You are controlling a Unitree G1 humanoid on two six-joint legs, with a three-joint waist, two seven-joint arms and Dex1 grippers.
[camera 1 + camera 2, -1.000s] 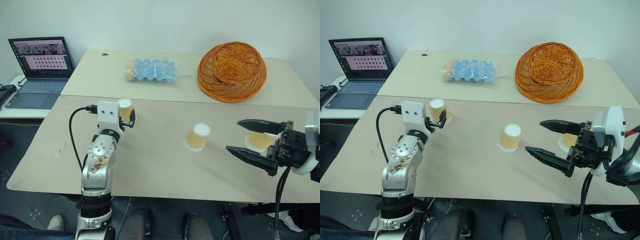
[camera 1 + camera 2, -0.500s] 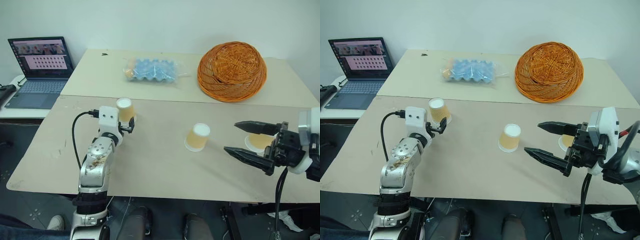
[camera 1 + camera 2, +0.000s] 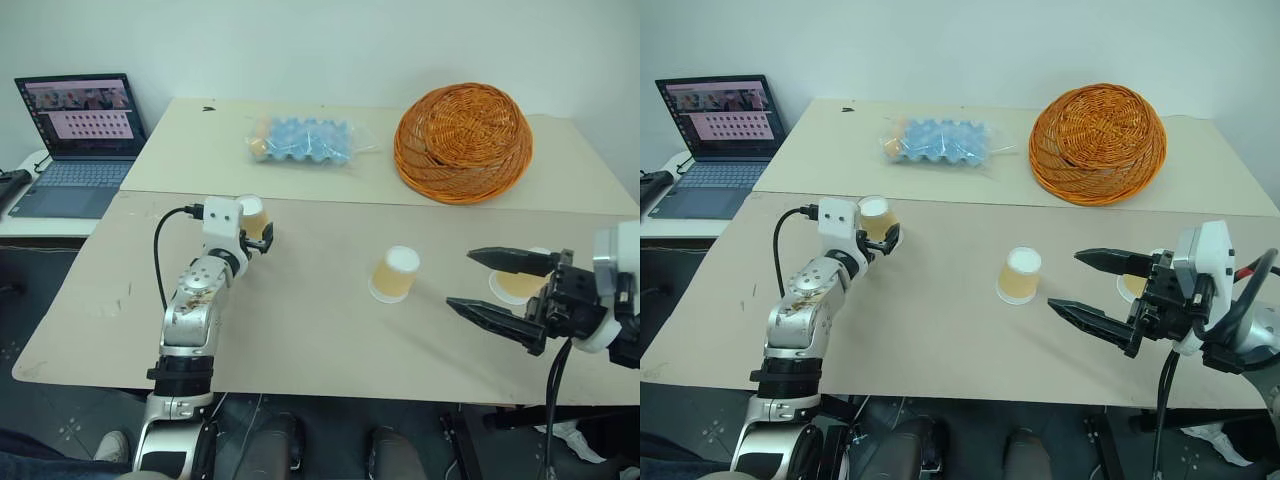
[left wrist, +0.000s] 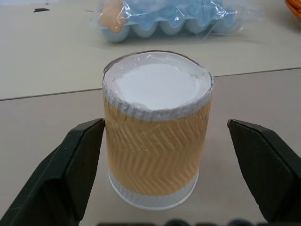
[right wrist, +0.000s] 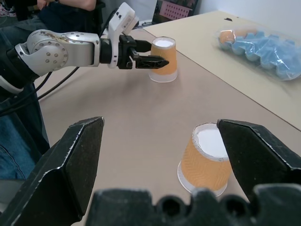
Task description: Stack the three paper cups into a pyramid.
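Observation:
Three tan-orange paper cups stand upside down and apart on the near table. The left cup (image 4: 156, 132) sits between the open fingers of my left gripper (image 3: 260, 238), one finger (image 4: 80, 155) close to its side and the other finger well clear. The middle cup (image 3: 395, 274) stands alone. My right gripper (image 3: 458, 280) hovers wide open to the right of it, holding nothing. The right cup (image 3: 520, 286) is partly hidden behind that gripper. No pyramid stands.
On the far table an upturned orange wicker basket (image 3: 463, 142) lies at the back right, and a bagged blue egg tray (image 3: 305, 140) lies near the middle. A laptop (image 3: 78, 135) is open on a side table at the far left.
My left gripper has pushed forward, so its open fingers now flank the left cup. The right gripper and the cups have stayed put.

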